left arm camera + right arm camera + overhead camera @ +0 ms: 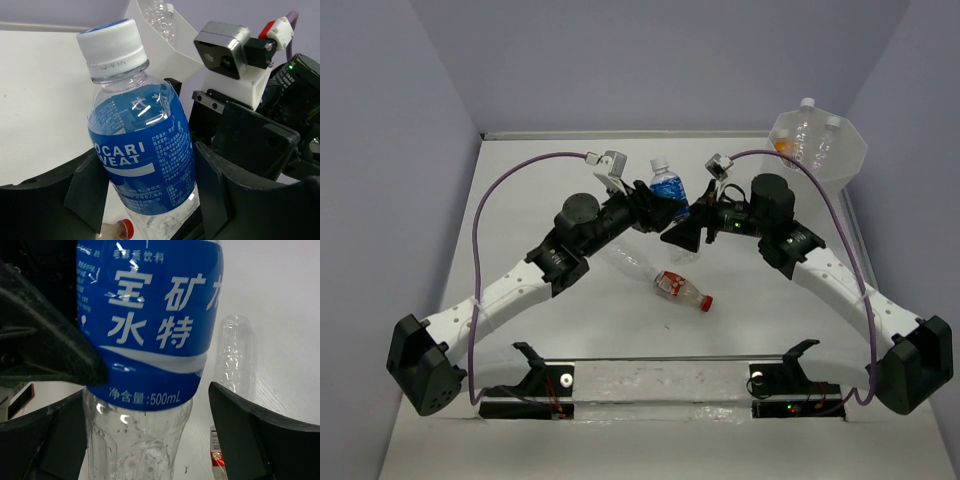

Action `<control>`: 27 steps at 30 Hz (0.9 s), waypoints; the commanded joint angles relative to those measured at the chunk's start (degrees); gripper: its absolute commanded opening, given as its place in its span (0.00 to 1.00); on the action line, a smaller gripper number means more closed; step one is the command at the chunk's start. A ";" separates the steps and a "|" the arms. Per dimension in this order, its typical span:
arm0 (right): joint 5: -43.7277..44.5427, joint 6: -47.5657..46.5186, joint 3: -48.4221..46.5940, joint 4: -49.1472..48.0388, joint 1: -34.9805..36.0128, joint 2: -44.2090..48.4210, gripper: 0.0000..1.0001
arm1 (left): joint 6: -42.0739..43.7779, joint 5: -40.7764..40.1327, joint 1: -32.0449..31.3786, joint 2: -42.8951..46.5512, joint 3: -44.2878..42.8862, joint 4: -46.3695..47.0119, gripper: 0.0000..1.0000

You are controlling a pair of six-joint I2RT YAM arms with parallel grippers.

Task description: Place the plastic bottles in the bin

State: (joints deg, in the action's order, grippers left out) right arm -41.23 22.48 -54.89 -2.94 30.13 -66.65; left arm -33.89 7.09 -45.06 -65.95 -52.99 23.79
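Red-labelled bottle (680,288): lies on its side on the white surface (520,200) just below centre in the top view, its red cap pointing lower right, free of both arms.
Clear bottle (625,260): lies flat just beside it to the upper left, its far end tucked under the left arm.
Left fingers (82,192): clamped on the blue-labelled bottle (142,165), one on each side of the label, holding it off the surface at the centre of the top view with its white cap tilted toward the top of the frame.
Right fingers (250,440): spread wide and straddling the same bottle's lower half from the right. A clear gap shows between the bottle and the right-hand finger in the right wrist view.
Bin (848,165): stands at the upper right of the top view, well apart from the held bottle.
Inside the bin: an orange bottle (782,146) and two white-capped clear bottles (810,125) show through its open top.
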 commanded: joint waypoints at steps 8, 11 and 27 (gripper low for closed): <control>11.60 1.60 -2.32 -4.88 1.42 0.91 0.50 | 2.33 -9.97 -0.64 7.50 -3.87 -7.60 0.99; 18.36 -0.94 -5.13 -2.61 1.42 0.30 0.47 | 4.18 -16.83 -0.56 12.06 -4.40 -15.77 0.99; 67.23 -12.98 -17.97 -4.26 -22.39 -5.41 0.45 | 14.73 -30.56 -0.47 40.10 9.64 -32.42 0.99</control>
State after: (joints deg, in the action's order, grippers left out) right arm 13.32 14.24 -70.59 -1.93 10.28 -70.43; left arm -22.63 -20.32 -45.36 -28.64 -47.72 -9.21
